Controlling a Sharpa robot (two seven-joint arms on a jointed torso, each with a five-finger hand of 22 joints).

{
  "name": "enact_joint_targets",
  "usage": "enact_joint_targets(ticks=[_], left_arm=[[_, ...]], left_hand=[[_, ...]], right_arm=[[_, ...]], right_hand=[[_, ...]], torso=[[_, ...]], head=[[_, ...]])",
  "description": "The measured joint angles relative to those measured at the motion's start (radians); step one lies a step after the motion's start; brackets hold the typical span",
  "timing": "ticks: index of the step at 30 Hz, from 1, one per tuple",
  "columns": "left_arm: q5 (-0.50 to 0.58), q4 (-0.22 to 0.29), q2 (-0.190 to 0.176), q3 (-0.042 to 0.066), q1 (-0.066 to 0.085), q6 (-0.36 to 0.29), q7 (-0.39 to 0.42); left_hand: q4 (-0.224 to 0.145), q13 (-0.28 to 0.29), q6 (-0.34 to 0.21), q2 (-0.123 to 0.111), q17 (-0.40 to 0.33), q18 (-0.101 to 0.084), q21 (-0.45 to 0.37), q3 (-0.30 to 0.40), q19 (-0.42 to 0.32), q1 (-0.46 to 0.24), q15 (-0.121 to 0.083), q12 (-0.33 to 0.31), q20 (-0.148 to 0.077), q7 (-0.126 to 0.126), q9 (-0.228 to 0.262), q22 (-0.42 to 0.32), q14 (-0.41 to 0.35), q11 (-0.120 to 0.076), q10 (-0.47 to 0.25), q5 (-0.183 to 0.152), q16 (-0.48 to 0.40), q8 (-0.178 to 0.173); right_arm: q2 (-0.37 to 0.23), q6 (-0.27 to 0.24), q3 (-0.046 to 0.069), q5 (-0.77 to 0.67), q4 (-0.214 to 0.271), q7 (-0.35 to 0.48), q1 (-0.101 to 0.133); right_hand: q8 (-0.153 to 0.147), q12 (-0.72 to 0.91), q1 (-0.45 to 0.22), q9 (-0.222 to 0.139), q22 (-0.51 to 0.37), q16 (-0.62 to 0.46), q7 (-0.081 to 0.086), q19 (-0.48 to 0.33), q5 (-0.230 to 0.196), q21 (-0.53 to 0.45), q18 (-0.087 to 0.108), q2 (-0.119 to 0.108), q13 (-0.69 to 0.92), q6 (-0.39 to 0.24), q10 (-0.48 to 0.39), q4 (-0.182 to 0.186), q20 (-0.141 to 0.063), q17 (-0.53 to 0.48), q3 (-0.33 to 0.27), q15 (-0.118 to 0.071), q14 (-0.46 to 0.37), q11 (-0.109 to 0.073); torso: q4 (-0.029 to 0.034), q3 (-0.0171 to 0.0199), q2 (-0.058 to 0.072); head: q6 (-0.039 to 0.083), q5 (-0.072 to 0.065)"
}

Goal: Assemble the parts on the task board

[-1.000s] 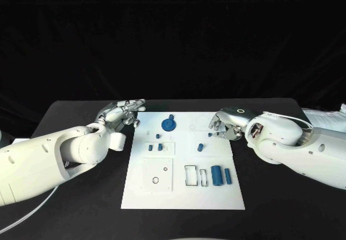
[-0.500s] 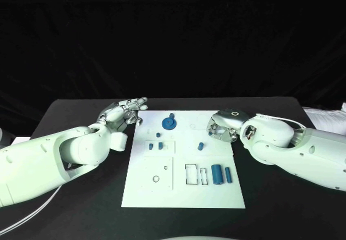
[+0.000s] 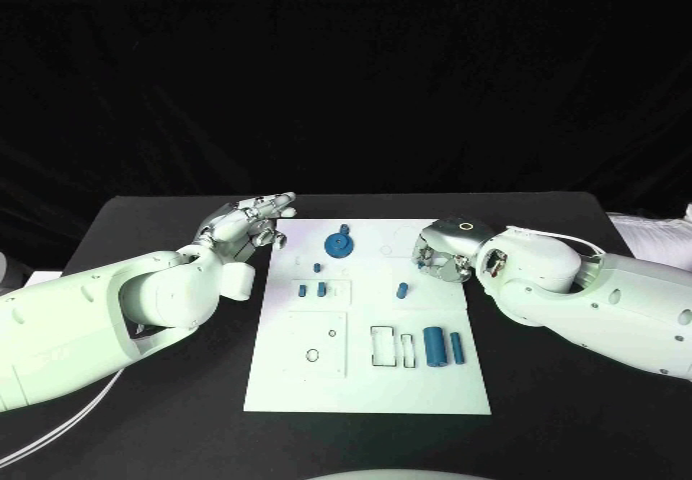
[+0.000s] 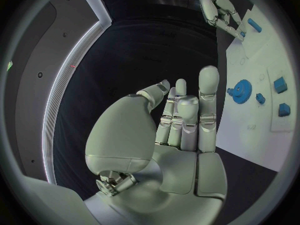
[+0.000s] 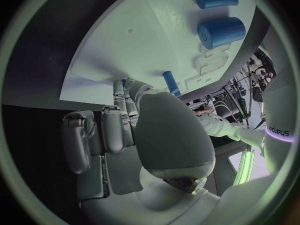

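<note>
Nearest us on the white task board (image 3: pixel 361 390) we see two blue cylinders (image 3: pixel 433 349) lying beside empty slots; farther, a blue gear (image 3: pixel 338 246). Left hand (image 3: pixel 245 226) spread, empty; right hand (image 3: pixel 438 256) curled, grip unclear.

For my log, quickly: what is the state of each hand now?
Left hand: open, holding nothing.
Right hand: cannot be told; fingers curled at the task board.

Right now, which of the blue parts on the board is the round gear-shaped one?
The blue gear near the far edge of the task board, between both hands. It is a flat toothed disc; the other blue parts are small blocks, pegs and cylinders.
</note>
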Motion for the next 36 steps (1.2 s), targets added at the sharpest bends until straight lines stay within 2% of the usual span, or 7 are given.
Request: enact_joint_targets(ticks=[6,8,14,21,26,36], left_arm=[[-0.001,0.002,-0.001,0.0,0.0,0.001,-0.001],[-0.001,0.002,-0.001,0.0,0.0,0.001,-0.002],[-0.001,0.002,-0.001,0.0,0.0,0.002,-0.003],[-0.004,0.002,-0.002,0.0,0.0,0.003,-0.004],[-0.008,0.002,-0.003,0.0,0.0,0.004,-0.006],[-0.012,0.004,-0.006,0.0,0.0,0.007,-0.014]], left_hand=[[-0.002,0.002,-0.004,0.0,-0.002,0.0,-0.001,-0.002,0.0,0.0,0.003,0.004,0.0,0.003,-0.001,-0.003,-0.003,-0.002,-0.006,0.0,0.0,0.0],[-0.003,0.002,-0.004,0.0,-0.003,0.0,-0.006,-0.003,0.0,0.0,0.003,0.007,0.0,0.003,-0.001,-0.005,-0.003,0.001,-0.009,0.0,0.0,0.0],[-0.003,0.004,-0.011,0.0,-0.005,0.0,-0.007,-0.003,-0.004,0.0,0.003,0.012,0.004,0.004,-0.001,-0.008,-0.003,0.002,-0.016,0.0,0.0,0.0],[-0.005,0.006,-0.013,0.0,-0.007,0.0,-0.013,-0.006,-0.004,0.0,0.007,0.015,0.004,0.005,-0.001,-0.011,-0.007,0.006,-0.02,0.0,0.0,0.0],[-0.006,0.007,-0.018,0.0,-0.009,0.0,-0.016,-0.006,-0.004,0.0,0.007,0.022,0.004,0.007,-0.001,-0.013,-0.007,0.006,-0.028,0.0,0.0,0.0],[-0.011,0.011,-0.037,0.0,-0.023,0.0,-0.048,-0.006,-0.018,0.0,0.013,0.038,0.011,0.015,-0.002,-0.039,-0.02,0.015,-0.058,0.0,0.0,0.0]], right_arm=[[0.008,0.005,0.001,-0.008,-0.007,-0.003,0.0],[0.01,0.005,0.001,-0.011,-0.008,-0.004,0.0],[0.013,0.001,0.001,-0.026,-0.008,-0.009,-0.003],[0.006,-0.03,-0.003,-0.047,0.006,-0.019,-0.011],[-0.008,-0.055,-0.005,-0.055,0.028,-0.025,-0.016],[-0.045,-0.093,0.01,-0.059,0.093,-0.03,-0.011]], right_hand=[[0.0,-0.002,-0.004,-0.001,0.0,0.0,0.0,0.0,-0.004,0.0,0.0,0.004,-0.006,0.007,0.006,-0.007,0.0,0.0,0.007,0.0,0.0,0.001],[0.0,-0.002,-0.004,0.0,0.0,0.0,-0.003,0.0,-0.006,0.0,0.0,0.004,-0.01,0.017,0.013,-0.015,0.0,0.0,0.015,0.0,0.0,-0.005],[0.006,-0.004,-0.001,0.007,0.0,0.0,-0.006,-0.001,-0.015,0.0,0.0,0.007,-0.021,0.038,0.042,-0.047,-0.006,0.0,0.047,-0.008,0.0,-0.008],[0.009,-0.009,0.01,0.012,0.0,0.0,-0.005,-0.004,-0.021,0.0,0.0,0.017,-0.024,0.044,0.052,-0.077,-0.011,0.0,0.077,-0.011,0.004,-0.006],[0.008,-0.006,0.01,0.014,0.0,0.0,-0.001,-0.004,-0.023,0.0,0.0,0.02,-0.025,0.048,0.055,-0.082,-0.011,0.001,0.081,-0.011,0.004,-0.002],[0.001,-0.006,0.0,0.015,0.0,0.0,0.0,-0.004,-0.026,0.0,0.0,0.029,-0.026,0.049,0.057,-0.085,-0.011,0.001,0.084,-0.011,0.004,0.0]], torso=[[0.0,-0.0002,0.0],[0.0,-0.0002,0.0],[-0.0003,-0.0002,-0.001],[-0.001,0.0,-0.001],[-0.0007,0.0,-0.002],[-0.0007,-0.0005,-0.002]], head=[[-0.004,0.001],[-0.005,0.001],[-0.006,0.0],[-0.006,-0.001],[-0.006,-0.002],[-0.003,-0.007]])
